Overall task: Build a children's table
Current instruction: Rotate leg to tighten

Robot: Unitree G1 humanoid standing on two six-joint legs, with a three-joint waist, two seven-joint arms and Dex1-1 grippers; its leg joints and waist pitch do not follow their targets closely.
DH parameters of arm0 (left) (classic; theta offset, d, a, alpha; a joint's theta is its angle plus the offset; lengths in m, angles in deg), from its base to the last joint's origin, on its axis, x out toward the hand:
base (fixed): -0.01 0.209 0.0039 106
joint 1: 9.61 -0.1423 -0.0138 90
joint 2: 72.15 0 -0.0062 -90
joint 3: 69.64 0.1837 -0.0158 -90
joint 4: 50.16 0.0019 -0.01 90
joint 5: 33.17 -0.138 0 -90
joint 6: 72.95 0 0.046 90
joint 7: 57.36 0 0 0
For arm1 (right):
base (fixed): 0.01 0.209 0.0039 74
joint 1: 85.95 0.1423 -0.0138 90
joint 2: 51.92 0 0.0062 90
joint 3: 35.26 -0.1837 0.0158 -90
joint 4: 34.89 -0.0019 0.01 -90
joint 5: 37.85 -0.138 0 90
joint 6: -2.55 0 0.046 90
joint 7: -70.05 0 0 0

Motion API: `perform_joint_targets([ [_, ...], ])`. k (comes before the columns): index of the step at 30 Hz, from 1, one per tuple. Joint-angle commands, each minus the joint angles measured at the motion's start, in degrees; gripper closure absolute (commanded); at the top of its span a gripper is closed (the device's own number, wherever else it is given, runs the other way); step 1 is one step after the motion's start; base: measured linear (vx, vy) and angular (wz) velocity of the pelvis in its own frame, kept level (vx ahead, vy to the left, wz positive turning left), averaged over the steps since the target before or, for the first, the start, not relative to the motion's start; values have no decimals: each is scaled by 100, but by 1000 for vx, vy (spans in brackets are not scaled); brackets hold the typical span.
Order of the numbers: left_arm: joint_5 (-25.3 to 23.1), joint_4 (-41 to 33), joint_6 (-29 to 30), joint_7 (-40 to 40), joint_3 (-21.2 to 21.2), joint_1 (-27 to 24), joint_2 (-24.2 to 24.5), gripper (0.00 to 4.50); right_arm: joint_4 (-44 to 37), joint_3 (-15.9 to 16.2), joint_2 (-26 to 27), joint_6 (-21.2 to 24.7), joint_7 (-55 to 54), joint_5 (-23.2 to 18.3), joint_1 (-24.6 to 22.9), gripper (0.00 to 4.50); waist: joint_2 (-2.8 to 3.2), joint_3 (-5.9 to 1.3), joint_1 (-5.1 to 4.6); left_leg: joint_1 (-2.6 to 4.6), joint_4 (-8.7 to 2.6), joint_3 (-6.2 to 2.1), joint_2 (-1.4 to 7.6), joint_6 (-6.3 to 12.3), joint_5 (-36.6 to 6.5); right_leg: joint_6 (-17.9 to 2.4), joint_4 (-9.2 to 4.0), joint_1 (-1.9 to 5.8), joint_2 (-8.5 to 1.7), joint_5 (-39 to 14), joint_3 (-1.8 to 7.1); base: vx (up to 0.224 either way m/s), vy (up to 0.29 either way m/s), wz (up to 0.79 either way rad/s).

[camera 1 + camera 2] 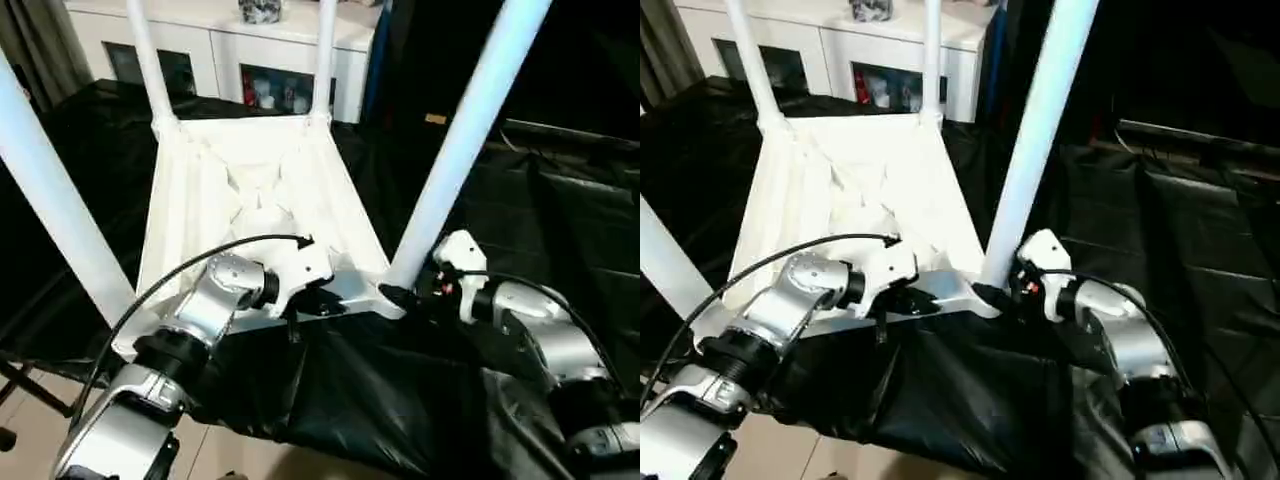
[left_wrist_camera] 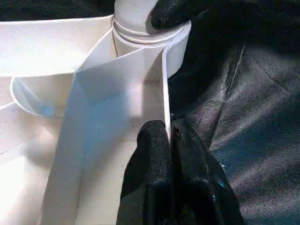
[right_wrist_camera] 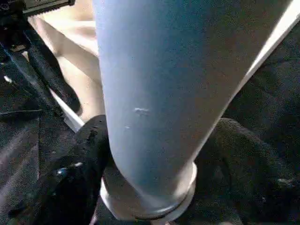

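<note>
Left eye view gives me the whole job: the children's table (image 1: 260, 200) lies upside down on the black-draped counter (image 1: 560, 200), ribbed underside up, its near rim along the counter's front edge and four legs standing up from the corner sockets. Biggest thing in front of me is the near right leg (image 1: 455, 150), seated at the front right corner. My right hand (image 3: 150, 173) has its fingers spread around that leg's base at the socket collar, I judge to steady or twist it home. My left hand (image 2: 169, 140) is pinched tight on the thin near rim wall, likely bracing the top so it can't slide off the edge.
</note>
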Motion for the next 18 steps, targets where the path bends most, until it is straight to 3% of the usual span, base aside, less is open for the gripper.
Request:
perform_joint_targets([
  [1, -121, 198, 21, -217, 215, -23, 93, 450, 140, 15, -16, -53, -27, 50, 89, 123, -28, -295, 28, -5, -335, 16, 109, 254, -1411, -1186, -345, 294, -278, -1368, 194, 0, 0, 0],
  [9, -63, 323, -45, -245, 140, 43, 152, 450, 430, 67, 67, -158, 48, 77, 209, 197, -15, -304, 24, -3, -329, 19, 109, 261, -1366, -1255, -319, 297, -268, -1177, 195, 0, 0, 0],
  [18, 80, 439, 67, 27, -27, 70, -27, 450, 421, -75, 270, -78, -391, 15, -18, 243, -12, -281, -5, -5, -355, 6, 108, 168, -1628, -1061, -382, 273, -273, -1799, 199, 0, 0, 0],
])
